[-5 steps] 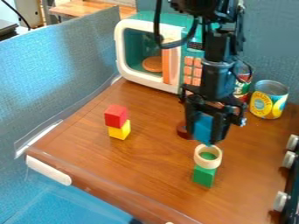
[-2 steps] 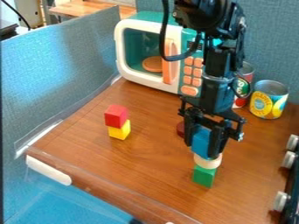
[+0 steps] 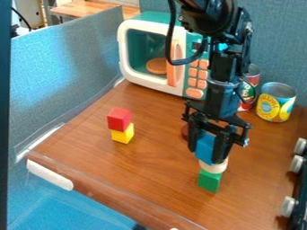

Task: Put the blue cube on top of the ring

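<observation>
Showing above the pale ring [image 3: 213, 167], the blue cube [image 3: 204, 147] is clamped between the fingers of the gripper [image 3: 205, 155]. The ring is supported by a green block [image 3: 209, 181]; toward ten o'clock, a yellow cube [image 3: 123, 134] is topped by a red cube [image 3: 119, 118].

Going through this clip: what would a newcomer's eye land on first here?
Probably the black gripper right of centre, with a bright blue cube between its fingers, just over a pale ring on a green block. Next, the red block stacked on a yellow one to the picture's left, and the teal-and-white toy microwave behind.
</observation>
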Controlling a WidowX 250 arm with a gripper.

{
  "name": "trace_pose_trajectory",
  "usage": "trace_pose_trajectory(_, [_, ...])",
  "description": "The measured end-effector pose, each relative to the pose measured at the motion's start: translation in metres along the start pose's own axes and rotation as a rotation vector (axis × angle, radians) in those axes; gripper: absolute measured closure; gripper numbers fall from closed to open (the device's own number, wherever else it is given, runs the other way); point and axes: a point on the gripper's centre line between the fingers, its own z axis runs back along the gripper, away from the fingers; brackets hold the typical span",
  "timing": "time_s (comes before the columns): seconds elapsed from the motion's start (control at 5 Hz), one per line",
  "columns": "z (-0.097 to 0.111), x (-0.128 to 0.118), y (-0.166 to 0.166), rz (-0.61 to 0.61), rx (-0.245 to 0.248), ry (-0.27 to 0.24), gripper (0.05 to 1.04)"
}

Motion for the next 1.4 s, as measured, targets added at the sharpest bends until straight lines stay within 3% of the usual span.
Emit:
trace_pose_trajectory(0.4, [-0.001,0.001,0.0,0.006,-0.005,0.002,0.48])
trace_pose_trajectory(0.6, [0.002,0.005,0.0,0.01,-0.002,-0.013,0.389])
trace_pose_trajectory(0.8, [0.001,0.006,-0.001,0.026,-0.007,-0.023,0.118])
trace_pose_trajectory(1.2, [0.009,0.002,-0.001,0.115,0.002,-0.051,0.082])
trace_pose_trajectory(1.4, [0.023,-0.007,0.002,0.118,0.002,-0.082,0.083])
